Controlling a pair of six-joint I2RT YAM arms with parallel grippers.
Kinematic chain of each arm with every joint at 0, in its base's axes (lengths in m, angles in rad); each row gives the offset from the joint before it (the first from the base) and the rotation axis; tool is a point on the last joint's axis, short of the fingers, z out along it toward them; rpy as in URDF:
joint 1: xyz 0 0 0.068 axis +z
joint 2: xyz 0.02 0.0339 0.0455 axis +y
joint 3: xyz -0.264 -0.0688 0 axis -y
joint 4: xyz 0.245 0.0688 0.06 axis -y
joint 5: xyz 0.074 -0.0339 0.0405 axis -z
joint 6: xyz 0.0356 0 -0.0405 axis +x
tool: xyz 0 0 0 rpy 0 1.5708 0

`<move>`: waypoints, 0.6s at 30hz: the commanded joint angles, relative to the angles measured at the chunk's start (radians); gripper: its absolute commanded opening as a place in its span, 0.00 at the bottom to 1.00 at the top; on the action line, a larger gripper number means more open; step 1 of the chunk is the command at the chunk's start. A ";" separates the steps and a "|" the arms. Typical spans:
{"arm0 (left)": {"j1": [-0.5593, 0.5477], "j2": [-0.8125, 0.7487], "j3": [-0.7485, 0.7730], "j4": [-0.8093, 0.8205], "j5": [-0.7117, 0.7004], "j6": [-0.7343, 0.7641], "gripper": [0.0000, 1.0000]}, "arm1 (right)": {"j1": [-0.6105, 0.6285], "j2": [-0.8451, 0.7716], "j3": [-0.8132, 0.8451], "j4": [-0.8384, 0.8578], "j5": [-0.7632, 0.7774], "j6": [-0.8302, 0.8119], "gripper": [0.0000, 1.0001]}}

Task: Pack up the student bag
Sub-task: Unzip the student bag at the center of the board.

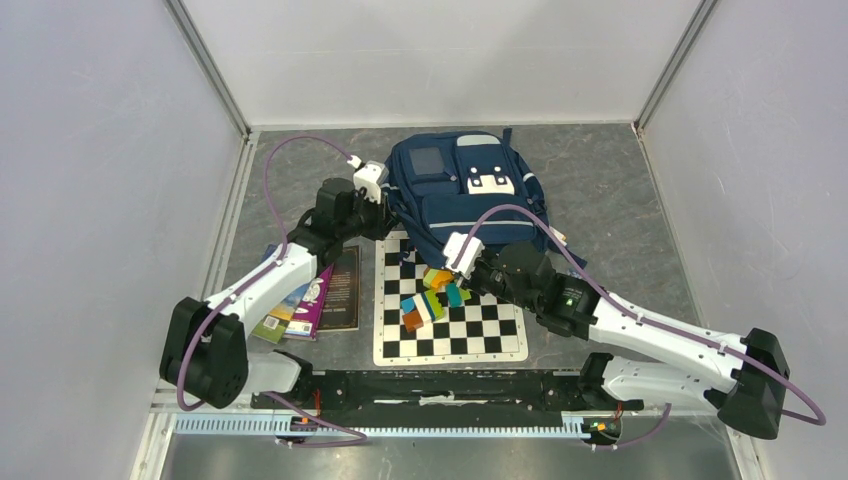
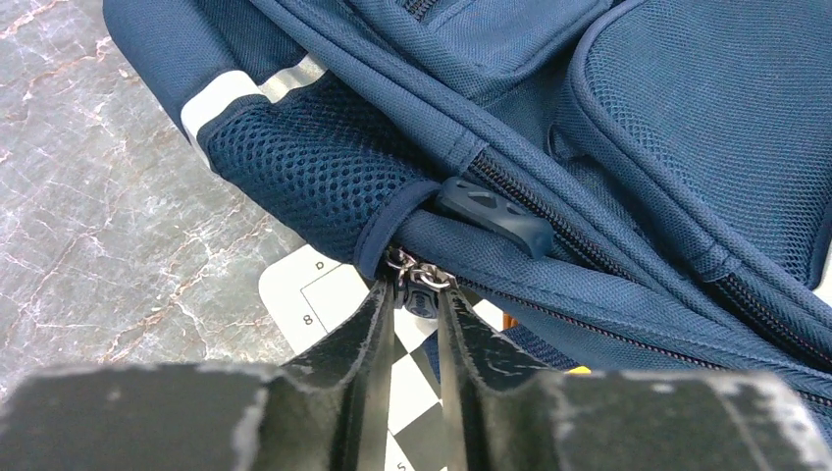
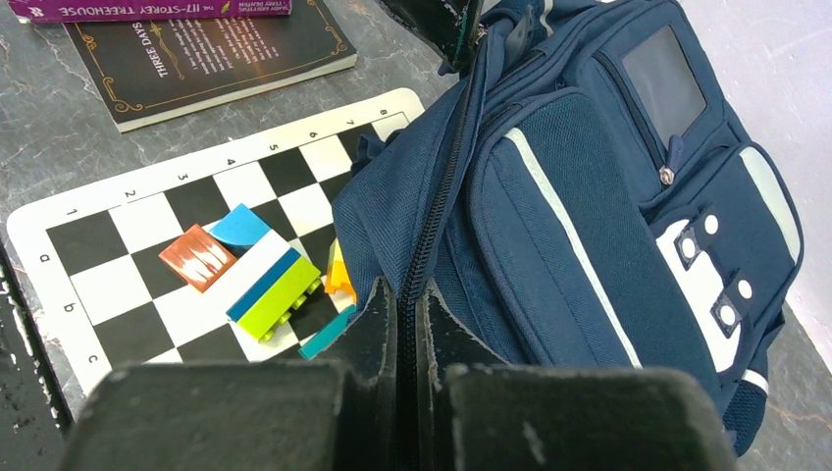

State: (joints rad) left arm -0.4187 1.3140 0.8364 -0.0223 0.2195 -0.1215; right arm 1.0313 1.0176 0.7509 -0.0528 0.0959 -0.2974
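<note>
The student bag (image 1: pixel 465 185) is a navy backpack lying front-up at the back centre of the table, its near edge over a chessboard (image 1: pixel 480 335). My left gripper (image 1: pixel 388 215) is at the bag's left side. In the left wrist view it (image 2: pixel 417 292) is closing on a small zipper pull (image 2: pixel 425 299) hanging under the bag (image 2: pixel 687 128) beside the mesh pocket. My right gripper (image 1: pixel 452 262) is at the bag's near edge. In the right wrist view it (image 3: pixel 407 294) is shut on the closed zipper seam of the bag (image 3: pixel 589 196).
Several coloured building blocks (image 1: pixel 430 298) lie on the chessboard next to the bag, and also show in the right wrist view (image 3: pixel 265 285). Books (image 1: pixel 315 295) lie left of the board, one dark-covered (image 3: pixel 216 49). White enclosure walls stand on three sides.
</note>
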 commanded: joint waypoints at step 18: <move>-0.030 -0.143 0.010 -0.091 0.066 0.184 0.02 | 0.000 0.056 0.055 0.175 0.035 0.015 0.00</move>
State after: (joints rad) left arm -0.4358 1.2354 0.8364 -0.0746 0.2302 -0.0452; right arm 1.0325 1.0698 0.7536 -0.0257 0.1055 -0.2844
